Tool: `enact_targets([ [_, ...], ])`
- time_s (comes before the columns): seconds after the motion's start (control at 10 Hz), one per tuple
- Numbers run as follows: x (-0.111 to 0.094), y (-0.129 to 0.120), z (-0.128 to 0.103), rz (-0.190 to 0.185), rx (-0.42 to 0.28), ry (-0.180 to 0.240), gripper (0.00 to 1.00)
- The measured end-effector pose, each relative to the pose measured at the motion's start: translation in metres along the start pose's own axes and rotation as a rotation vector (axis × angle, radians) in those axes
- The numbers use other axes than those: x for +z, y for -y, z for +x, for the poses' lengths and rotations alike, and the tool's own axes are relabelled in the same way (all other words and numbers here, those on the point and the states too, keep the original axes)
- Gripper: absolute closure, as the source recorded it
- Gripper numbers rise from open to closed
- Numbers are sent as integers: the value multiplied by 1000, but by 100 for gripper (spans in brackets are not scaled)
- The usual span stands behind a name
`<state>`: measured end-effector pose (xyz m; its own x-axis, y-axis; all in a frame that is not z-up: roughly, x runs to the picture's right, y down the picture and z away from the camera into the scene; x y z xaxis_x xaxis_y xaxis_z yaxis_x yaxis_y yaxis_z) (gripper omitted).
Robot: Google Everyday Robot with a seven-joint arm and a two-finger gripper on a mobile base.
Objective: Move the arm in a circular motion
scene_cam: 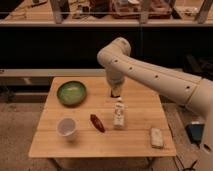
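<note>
The arm (150,75) is large and cream-white, made of thick rounded segments with small dark dots along its side. It reaches in from the right edge, bends at an elbow (117,50) above the table's far side and turns down. The gripper (116,92) hangs at its end, pale, well above the far middle of the wooden table (140,107). It sits behind and above a small white bottle (119,114) and holds nothing that I can see.
On the table are a green bowl (71,93) at far left, a white cup (67,127) at near left, a red-brown oblong item (97,123) beside the bottle, and a pale flat block (157,137) at near right. Dark shelving stands behind.
</note>
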<state>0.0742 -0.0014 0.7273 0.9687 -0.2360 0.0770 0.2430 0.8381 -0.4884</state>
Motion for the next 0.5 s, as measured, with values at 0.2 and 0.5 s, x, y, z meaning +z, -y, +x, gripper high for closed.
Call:
enact_targets([
  [0.2, 2, -5, 31, -20, 31, -7, 59],
  [0.5, 1, -20, 44, -43, 97, -78, 59],
])
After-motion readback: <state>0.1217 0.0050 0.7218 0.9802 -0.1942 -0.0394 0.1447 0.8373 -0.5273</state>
